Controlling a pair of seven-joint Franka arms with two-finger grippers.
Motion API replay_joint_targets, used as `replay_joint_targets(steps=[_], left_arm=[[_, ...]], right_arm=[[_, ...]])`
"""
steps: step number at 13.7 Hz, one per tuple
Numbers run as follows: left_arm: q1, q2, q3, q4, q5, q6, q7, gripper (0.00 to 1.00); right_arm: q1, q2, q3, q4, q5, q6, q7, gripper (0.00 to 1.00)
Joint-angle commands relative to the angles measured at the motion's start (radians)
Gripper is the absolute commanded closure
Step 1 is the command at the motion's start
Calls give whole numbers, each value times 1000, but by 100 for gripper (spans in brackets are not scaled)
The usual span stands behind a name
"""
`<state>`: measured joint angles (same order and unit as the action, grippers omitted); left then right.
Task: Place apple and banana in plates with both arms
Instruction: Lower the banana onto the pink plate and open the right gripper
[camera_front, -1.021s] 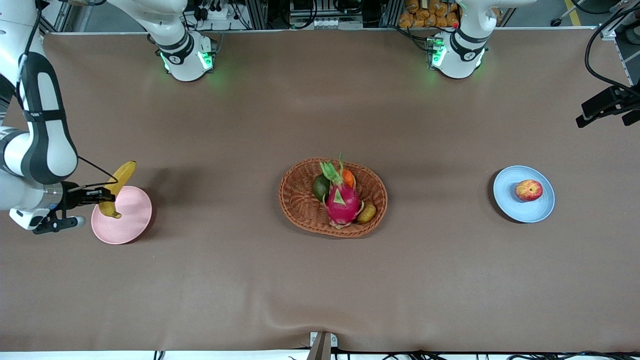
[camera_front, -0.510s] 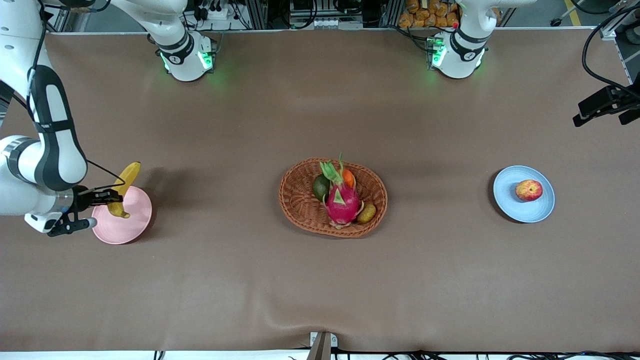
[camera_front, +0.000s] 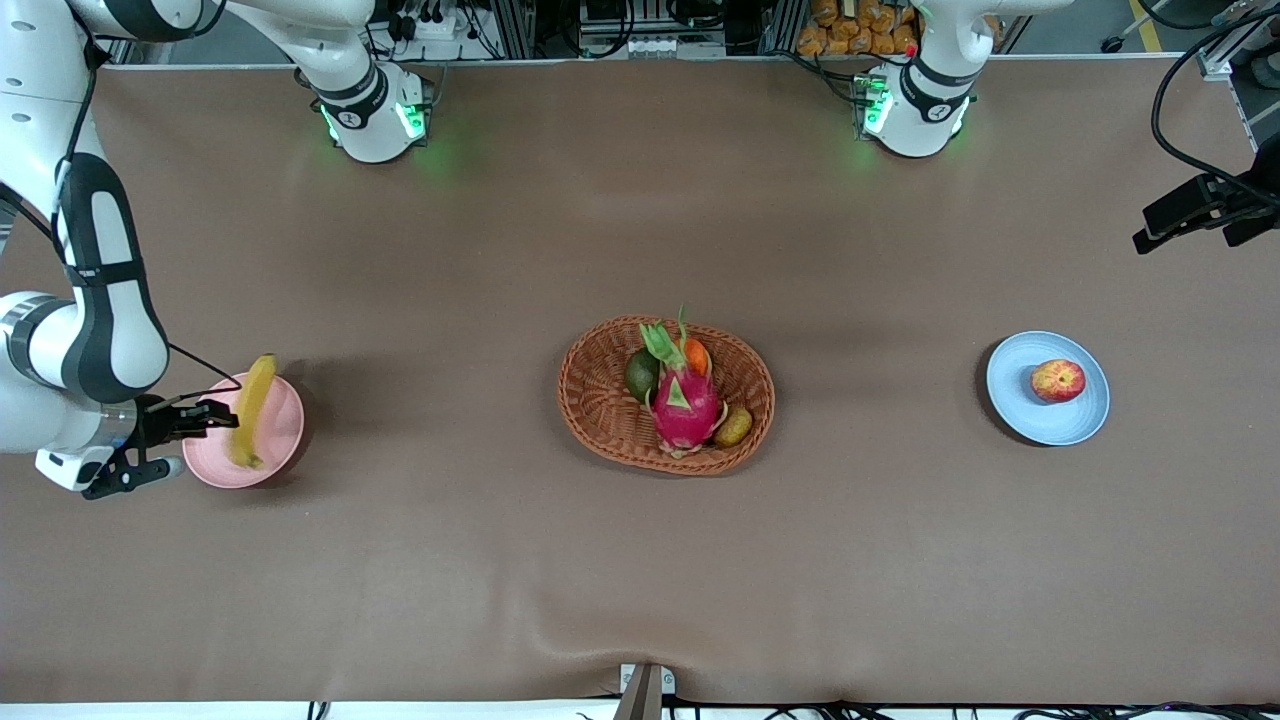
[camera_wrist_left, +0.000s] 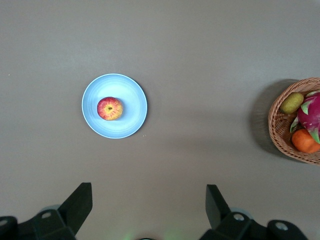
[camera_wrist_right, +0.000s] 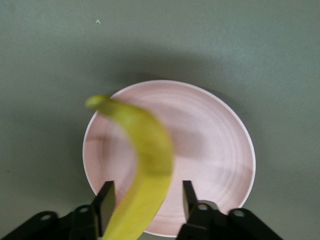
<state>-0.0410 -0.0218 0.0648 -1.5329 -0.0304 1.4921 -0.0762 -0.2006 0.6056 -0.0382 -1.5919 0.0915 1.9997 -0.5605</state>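
Note:
The yellow banana (camera_front: 250, 410) is in the air over the pale pink plate (camera_front: 280, 445) at the right arm's end of the table. In the right wrist view the banana (camera_wrist_right: 145, 165) shows blurred between the spread fingers, with a gap on each side, over the pink plate (camera_wrist_right: 215, 145). My right gripper (camera_front: 222, 415) (camera_wrist_right: 146, 199) is open just above the plate's edge. The red and yellow apple (camera_front: 1058, 380) (camera_wrist_left: 109, 108) sits on the light blue plate (camera_front: 1030, 415) (camera_wrist_left: 127, 125). My left gripper (camera_front: 1190, 215) (camera_wrist_left: 147, 195) is open, empty and high over the table near the blue plate.
A brown wicker basket (camera_front: 600, 400) (camera_wrist_left: 277, 135) stands mid-table with a magenta dragon fruit (camera_front: 683, 400), an orange fruit (camera_front: 697, 355), a dark green fruit (camera_front: 641, 375) and a small brownish fruit (camera_front: 734, 427).
My right gripper has opened and let go of the banana, which is falling from a tilted hold toward the pink plate. The right hand has drawn back slightly. The left gripper has drifted a little.

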Motion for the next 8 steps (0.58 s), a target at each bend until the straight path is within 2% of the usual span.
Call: replay_joint_targets(steps=[1, 4, 8], left_arm=[[-2, 8, -3, 10, 12, -15, -5, 0], [-5, 8, -3, 10, 9, -15, -7, 0], [-5, 6, -5, 10, 9, -16, -7, 0]], right_arm=[[15, -13, 17, 43, -10, -24, -10, 0], [65, -105, 15, 38, -12, -82, 13, 0], [131, -243, 17, 20, -12, -200, 192, 0]])
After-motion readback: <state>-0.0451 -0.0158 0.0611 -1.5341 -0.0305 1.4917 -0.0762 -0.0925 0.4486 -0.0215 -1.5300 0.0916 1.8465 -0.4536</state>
